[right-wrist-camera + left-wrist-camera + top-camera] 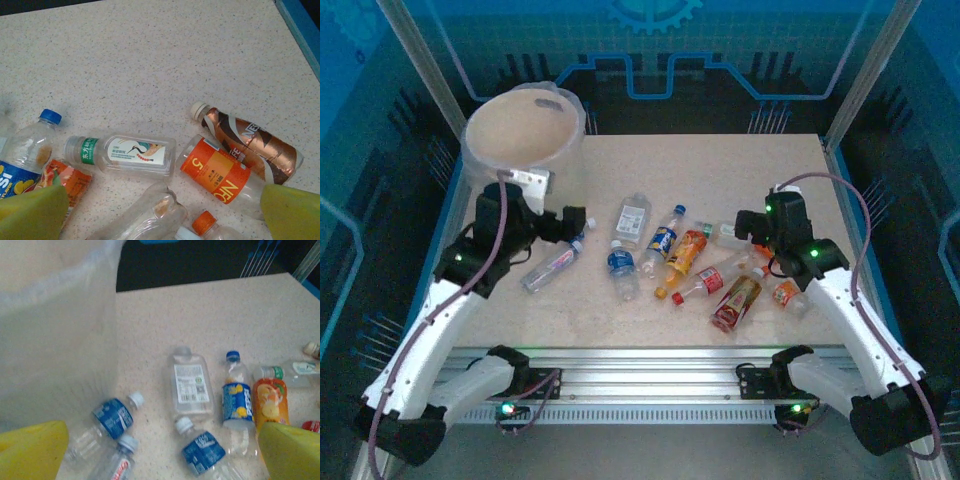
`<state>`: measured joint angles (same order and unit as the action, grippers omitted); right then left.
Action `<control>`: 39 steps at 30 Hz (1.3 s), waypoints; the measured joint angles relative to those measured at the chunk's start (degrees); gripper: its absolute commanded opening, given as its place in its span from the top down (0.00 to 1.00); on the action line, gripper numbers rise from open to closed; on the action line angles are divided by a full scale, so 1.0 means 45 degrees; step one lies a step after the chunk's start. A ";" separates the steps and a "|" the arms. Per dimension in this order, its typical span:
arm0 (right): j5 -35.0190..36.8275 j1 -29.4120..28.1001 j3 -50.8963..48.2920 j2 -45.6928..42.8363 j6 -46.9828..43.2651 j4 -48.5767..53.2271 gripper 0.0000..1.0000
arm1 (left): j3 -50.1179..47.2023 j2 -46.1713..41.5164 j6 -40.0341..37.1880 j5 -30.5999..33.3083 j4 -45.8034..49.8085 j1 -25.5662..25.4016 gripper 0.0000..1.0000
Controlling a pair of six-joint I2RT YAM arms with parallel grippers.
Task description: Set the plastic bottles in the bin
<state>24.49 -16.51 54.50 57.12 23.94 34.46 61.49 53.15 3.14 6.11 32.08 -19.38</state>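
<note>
Yellow fingers [30, 452] of left gripper [160, 455] spread wide apart and holding nothing, near the wall of the bin [520, 130], right gripper [160, 210] likewise wide and empty over the plastic bottles [680, 262], lying scattered on the speckled table [740, 175], outside the bin.

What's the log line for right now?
left gripper: open, empty | right gripper: open, empty | plastic bottles: on table | bin: upright

Speckled beige counter [150, 50]
The round plastic bin [50, 350] was translucent white; a blue-capped clear bottle [236, 397] bore a blue-and-yellow label; a foil-wrapped bottle [250, 142] shone copper-brown.
</note>
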 measured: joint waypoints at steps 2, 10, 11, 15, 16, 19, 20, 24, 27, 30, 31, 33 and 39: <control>0.0039 0.0000 -0.0131 -0.0214 0.0000 -0.0029 0.00 | -0.0520 -0.0223 0.0253 0.0471 0.0204 -0.0452 0.01; 0.0019 0.0005 -0.0364 -0.0418 0.0000 -0.0146 0.00 | -0.2414 0.0466 0.0491 0.2152 0.0617 -0.0903 0.01; 0.0019 0.0005 -0.0364 -0.0418 0.0000 -0.0151 0.00 | -0.2652 0.0617 0.0369 0.2424 0.0607 -0.0903 0.01; 0.0024 0.0005 -0.0364 -0.0248 0.0010 -0.0151 0.00 | -0.3371 0.1248 -0.0257 0.3376 0.0340 -0.0903 0.01; 0.0024 0.0005 -0.0364 -0.0165 0.0010 -0.0151 0.00 | -0.3541 0.1428 -0.0452 0.3604 0.0209 -0.0903 0.01; 0.0024 0.0005 -0.0364 0.0063 0.0015 -0.0146 0.00 | -0.3798 0.2084 -0.0840 0.4129 -0.0078 -0.0903 0.01; 0.0024 0.0005 -0.0364 0.0131 0.0019 -0.0146 0.00 | -0.3813 0.2341 -0.0976 0.4231 -0.0165 -0.0899 0.01; 0.0024 0.0010 -0.0364 0.0340 0.0053 -0.0141 0.00 | -0.3827 0.3317 -0.1146 0.4425 -0.0384 -0.0860 0.01; 0.0029 0.0015 -0.0364 0.0398 0.0053 -0.0131 0.00 | -0.3827 0.3837 -0.1146 0.4435 -0.0403 -0.0520 0.01; 0.0039 0.0015 -0.0364 0.0398 0.0053 -0.0131 0.00 | -0.3847 0.3968 -0.1098 0.4299 -0.0403 0.0189 0.01; 0.0053 0.0015 -0.0364 0.0398 0.0053 -0.0126 0.00 | -0.3847 0.3968 -0.1059 0.4206 -0.0398 0.0452 0.01; 0.0087 0.0015 -0.0364 0.0398 0.0053 -0.0131 0.00 | -0.3847 0.3968 -0.1044 0.4012 -0.0408 0.0821 0.01; 0.0121 0.0015 -0.0364 0.0398 0.0053 -0.0121 0.00 | -0.3847 0.4289 -0.1020 0.3220 -0.0403 0.1467 0.01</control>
<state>25.04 -16.45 52.86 58.92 24.18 33.91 44.18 72.44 -1.45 20.60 30.26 -12.78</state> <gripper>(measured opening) 0.998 0.990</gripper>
